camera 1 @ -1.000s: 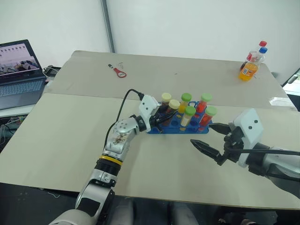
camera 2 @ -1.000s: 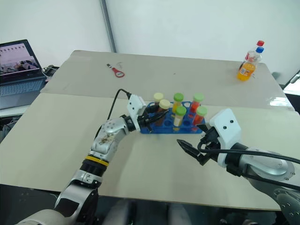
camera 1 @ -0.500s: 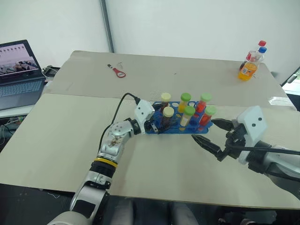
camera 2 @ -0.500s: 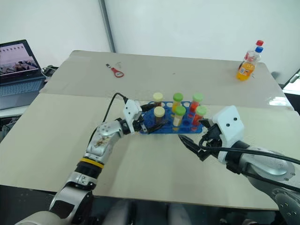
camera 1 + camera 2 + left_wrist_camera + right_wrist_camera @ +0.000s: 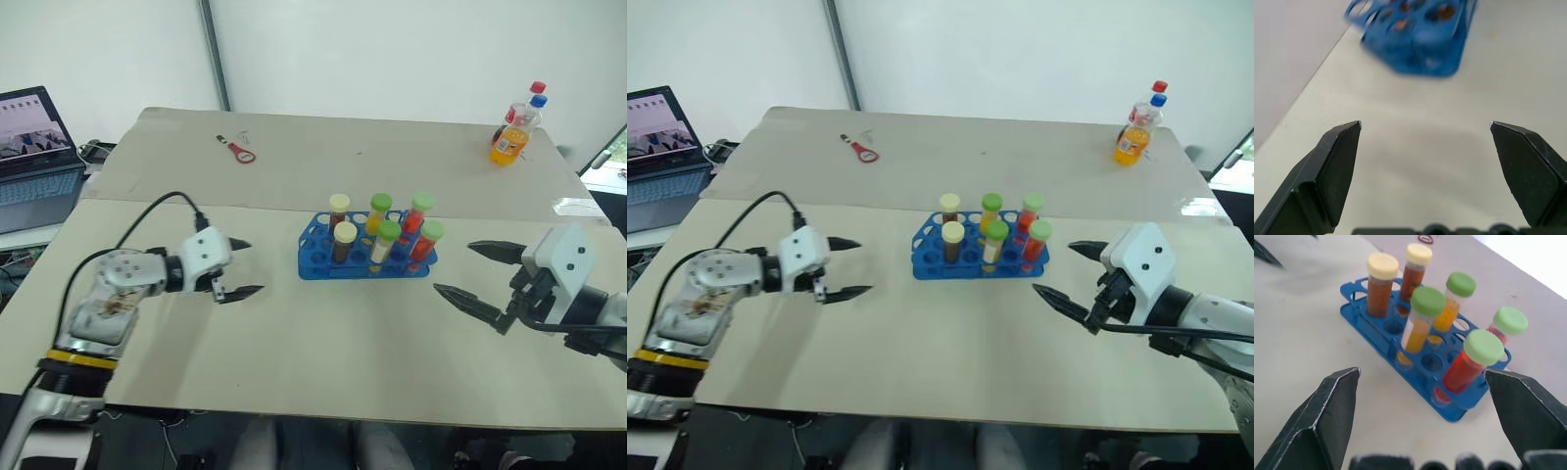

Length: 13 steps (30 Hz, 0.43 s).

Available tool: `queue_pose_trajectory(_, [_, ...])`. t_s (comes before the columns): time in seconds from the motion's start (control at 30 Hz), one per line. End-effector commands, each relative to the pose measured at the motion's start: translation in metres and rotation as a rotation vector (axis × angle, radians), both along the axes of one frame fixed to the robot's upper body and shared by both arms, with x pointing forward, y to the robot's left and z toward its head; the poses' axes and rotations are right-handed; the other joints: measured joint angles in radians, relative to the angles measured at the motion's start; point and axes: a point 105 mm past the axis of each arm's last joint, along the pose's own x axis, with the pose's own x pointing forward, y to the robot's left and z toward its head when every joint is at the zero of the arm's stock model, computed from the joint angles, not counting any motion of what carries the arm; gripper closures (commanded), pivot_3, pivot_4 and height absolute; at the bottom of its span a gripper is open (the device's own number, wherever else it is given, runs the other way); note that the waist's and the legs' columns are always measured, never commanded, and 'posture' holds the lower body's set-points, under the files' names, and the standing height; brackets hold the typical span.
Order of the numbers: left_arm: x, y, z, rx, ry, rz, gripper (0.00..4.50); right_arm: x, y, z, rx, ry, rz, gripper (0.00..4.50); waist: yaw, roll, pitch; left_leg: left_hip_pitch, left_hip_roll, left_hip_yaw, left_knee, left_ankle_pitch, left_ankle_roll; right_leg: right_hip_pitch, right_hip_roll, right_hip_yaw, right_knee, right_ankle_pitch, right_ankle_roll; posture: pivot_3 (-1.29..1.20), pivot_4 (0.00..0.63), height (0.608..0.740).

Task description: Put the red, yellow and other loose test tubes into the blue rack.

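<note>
Both end effectors, left (image 5: 238,267) and right (image 5: 472,271), gape wide and empty beside the blue rack (image 5: 318,261) holding six test tubes (image 5: 389,241).

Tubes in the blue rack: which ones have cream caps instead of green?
The two brown-liquid tubes at the blue rack's end nearer the left gripper: one in the back row, one in front. The other four tubes wear green caps.

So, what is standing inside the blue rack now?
The blue rack holds six capped tubes: two brown, two yellow, two red. Several holes are empty. The tubes' tips are hidden inside the rack.
</note>
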Motion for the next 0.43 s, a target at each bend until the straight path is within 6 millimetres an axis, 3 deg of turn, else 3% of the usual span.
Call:
queue_pose_trajectory(0.03, [0.001, 0.016, 0.020, -0.034, -0.049, 0.082, 0.01, 0.006, -0.018, 0.015, -0.033, -0.068, -0.017, 0.00, 0.004, 0.000, 0.000, 0.000, 0.000, 0.000, 0.000, 0.000, 0.000, 0.001, 0.000, 0.000, 0.000, 0.000, 0.000, 0.00, 0.150, 0.705])
queue_pose_trajectory(0.23, [-0.003, 0.029, 0.022, -0.049, -0.061, 0.157, 0.01, 0.016, -0.038, 0.009, -0.056, -0.063, -0.063, 0.00, 0.001, 0.000, 0.000, 0.001, 0.000, 0.000, 0.000, 0.000, 0.000, 0.000, 0.000, 0.000, 0.000, 0.000, 0.000, 0.00, 0.150, 0.705])
queue_pose_trajectory(0.43, [-0.003, 0.027, 0.023, -0.078, -0.071, 0.163, 0.01, 0.018, -0.039, 0.009, -0.068, -0.050, -0.046, 0.00, 0.000, 0.000, 0.000, 0.001, 0.000, 0.001, 0.000, 0.000, 0.000, 0.000, 0.000, 0.000, 0.000, 0.000, 0.000, 0.00, 0.150, 0.705])
